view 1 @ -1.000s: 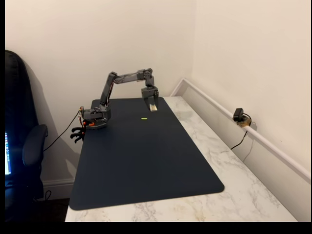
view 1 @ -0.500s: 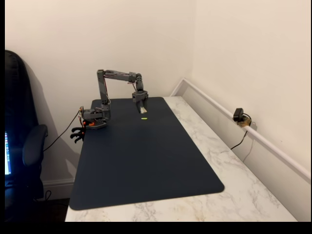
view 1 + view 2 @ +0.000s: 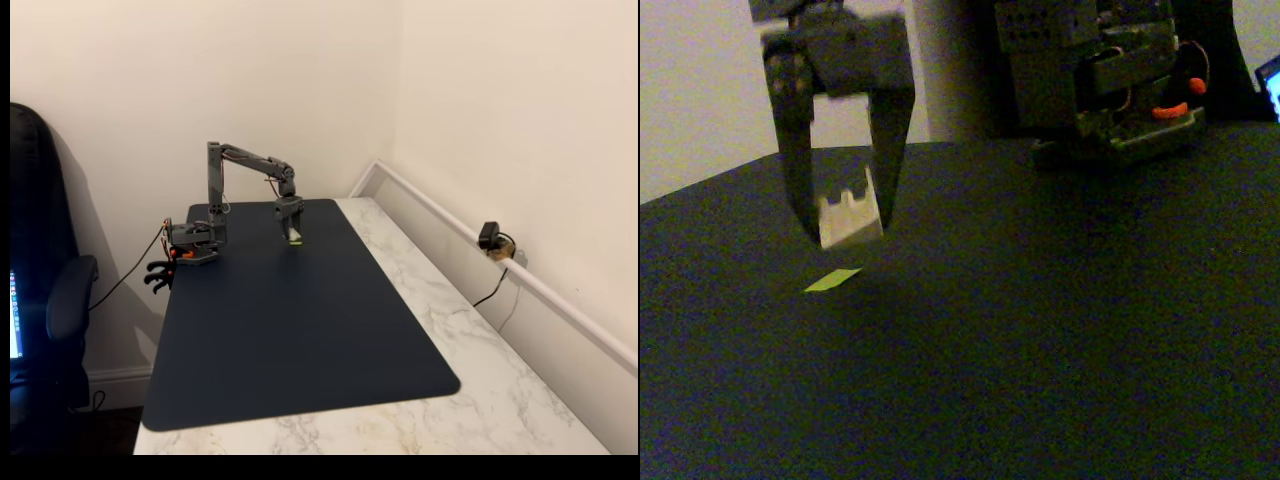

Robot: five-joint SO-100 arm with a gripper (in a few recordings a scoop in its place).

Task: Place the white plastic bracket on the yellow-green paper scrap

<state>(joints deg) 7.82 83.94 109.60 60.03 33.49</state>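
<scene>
Chair [image 3: 45,300] upholstery, dark, stands at the left edge of the wide fixed view, beside the marble-patterned desk [image 3: 470,360]. Just right of it the grey arm's base [image 3: 195,245] is clamped at the back left corner of a dark blue mat [image 3: 290,330] that covers most of the desk. From there the arm rises, bends over and points its gripper [image 3: 291,232] straight down over the back part of the mat.

Seen close in the low fixed view, the gripper [image 3: 845,215] hangs with its fingers [image 3: 795,190] narrowly apart and pressed against the white plastic bracket [image 3: 850,218], which sits between their tips, ridged top upward, clear of the mat [image 3: 1040,350]. Just below and slightly left of the bracket lies the yellow-green paper scrap [image 3: 833,280], flat on the mat; bracket and scrap do not touch. Further right in that view stands the arm's base [image 3: 1110,90].

Far right in the wide view, a small black camera [image 3: 492,240] sits on the white wall rail [image 3: 560,305].
</scene>
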